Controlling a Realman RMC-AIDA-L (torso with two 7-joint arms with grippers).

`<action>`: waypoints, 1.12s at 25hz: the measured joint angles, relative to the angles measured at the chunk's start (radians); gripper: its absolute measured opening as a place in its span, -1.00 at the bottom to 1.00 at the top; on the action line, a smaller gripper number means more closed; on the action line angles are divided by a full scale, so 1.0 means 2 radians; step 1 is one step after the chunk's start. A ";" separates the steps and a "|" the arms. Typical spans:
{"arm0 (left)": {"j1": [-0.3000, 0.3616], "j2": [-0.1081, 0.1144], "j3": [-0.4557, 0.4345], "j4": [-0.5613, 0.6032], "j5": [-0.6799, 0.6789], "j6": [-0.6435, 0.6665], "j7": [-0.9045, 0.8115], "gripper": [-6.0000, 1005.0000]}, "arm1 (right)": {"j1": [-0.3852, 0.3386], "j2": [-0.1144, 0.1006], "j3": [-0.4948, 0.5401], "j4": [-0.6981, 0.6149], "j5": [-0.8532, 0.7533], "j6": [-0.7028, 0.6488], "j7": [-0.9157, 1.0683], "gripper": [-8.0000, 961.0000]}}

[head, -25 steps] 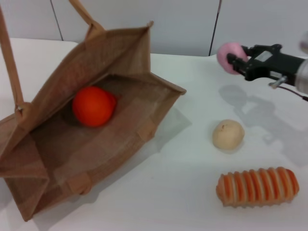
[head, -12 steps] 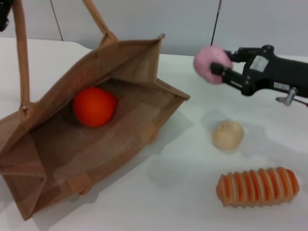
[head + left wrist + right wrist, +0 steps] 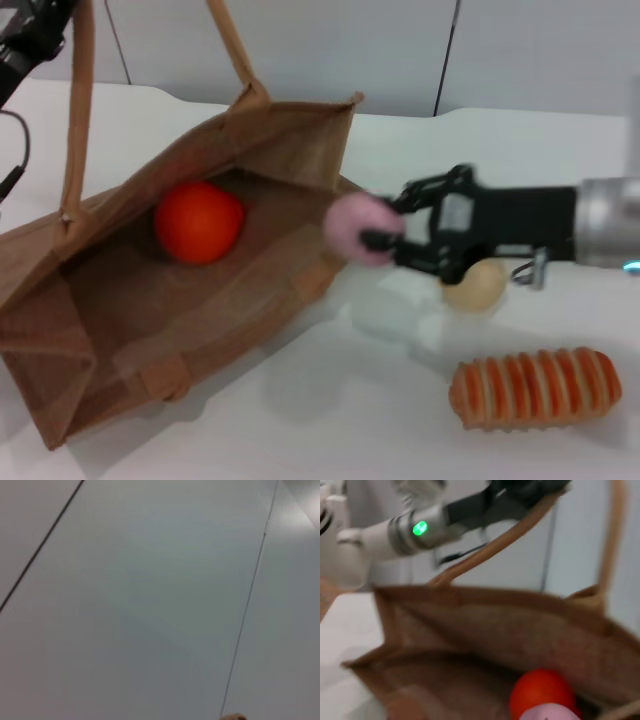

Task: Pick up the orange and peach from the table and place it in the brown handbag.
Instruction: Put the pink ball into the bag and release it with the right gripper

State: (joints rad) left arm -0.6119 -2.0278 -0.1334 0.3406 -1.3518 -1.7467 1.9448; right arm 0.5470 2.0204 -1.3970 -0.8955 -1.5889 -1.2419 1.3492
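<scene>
Head view, bag: the bag lies tipped on the table with its mouth facing the robot, one handle drawn up toward the upper left, so the opening stays wide for loading.
Head view, left gripper: the left gripper sits at the top left corner where that handle ends; it seems to hold the handle up, but I cannot tell how its fingers stand.
Head view, orange: the orange rests inside the bag against the far wall, so that half of the job looks done.
Head view, right gripper: the right gripper reaches in from the right, fingers closed on the peach, which hangs in the air just at the bag's near right edge, not yet inside.
Head view, bystanders: a beige ball sits partly behind the right gripper, and a striped loaf lies nearer the robot; neither belongs in the bag.

Left wrist view: only pale wall panels and a sliver of tan at the lower edge; no fingers show.

Right wrist view, aim: the camera looks straight into the bag's mouth, with the orange deep inside and the peach just before it, so the carry looks lined up for a drop beside the orange.
Right wrist view, handle: the left gripper shows at the top, where the handle rises to meet it.
</scene>
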 joint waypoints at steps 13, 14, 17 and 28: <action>-0.030 0.000 0.002 -0.013 0.018 -0.011 -0.002 -0.74 | 0.087 0.002 -0.114 0.059 0.004 0.094 0.015 -0.31; -0.032 0.000 0.005 -0.013 0.019 -0.014 -0.002 -0.74 | 0.090 0.002 -0.122 0.059 0.005 0.105 0.021 -0.31; -0.037 0.000 0.012 -0.014 0.021 -0.023 -0.001 -0.74 | 0.100 0.002 -0.148 0.059 0.012 0.130 0.027 -0.31; -0.050 0.000 0.014 -0.022 0.023 -0.070 -0.005 -0.74 | 0.124 0.005 -0.216 0.060 0.062 0.245 0.028 -0.31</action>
State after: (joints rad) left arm -0.7111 -2.0286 -0.1060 0.2975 -1.3049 -1.8870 1.9357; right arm 0.7941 2.0296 -1.8293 -0.7756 -1.4659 -0.7526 1.4051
